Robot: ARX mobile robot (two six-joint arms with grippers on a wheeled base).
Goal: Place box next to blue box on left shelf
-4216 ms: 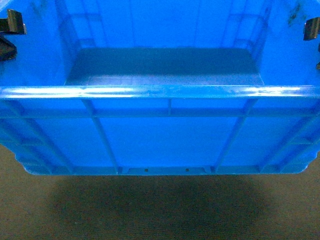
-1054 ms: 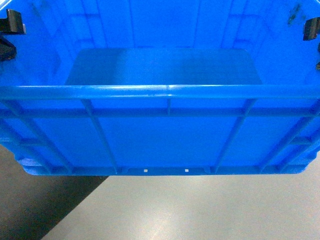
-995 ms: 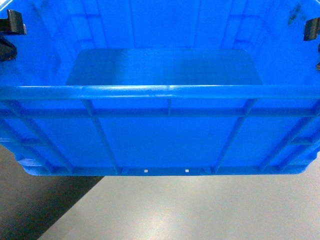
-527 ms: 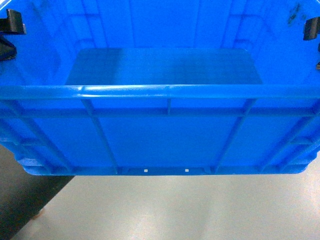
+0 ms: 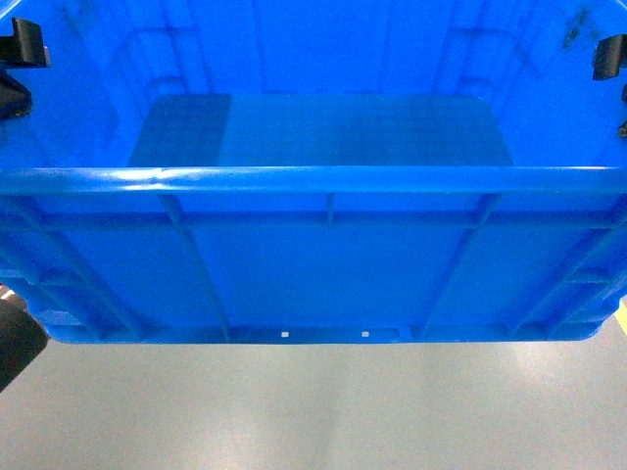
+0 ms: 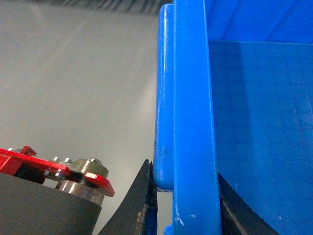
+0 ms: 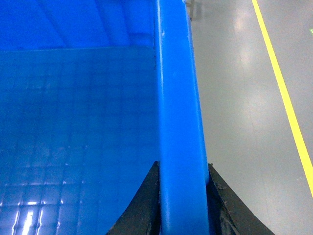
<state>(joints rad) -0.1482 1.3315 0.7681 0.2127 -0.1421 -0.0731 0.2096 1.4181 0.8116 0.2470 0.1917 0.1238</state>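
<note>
While both grippers [image 5: 22, 44] [image 5: 609, 57] stay clamped on the box [image 5: 313, 264], the dark floor patch has receded.

The right gripper [image 7: 182, 203] clamps the blue box [image 7: 78, 122] by its rim, one dark finger [image 7: 142, 205] inside, one outside. Right of it, grey floor [image 7: 234, 98] carries a yellow line [image 7: 283, 98].

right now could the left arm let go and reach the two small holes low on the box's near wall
Probably not: the left gripper is clamped on the box rim, sharing the carry with the right gripper; the holes sit low outside.
</note>
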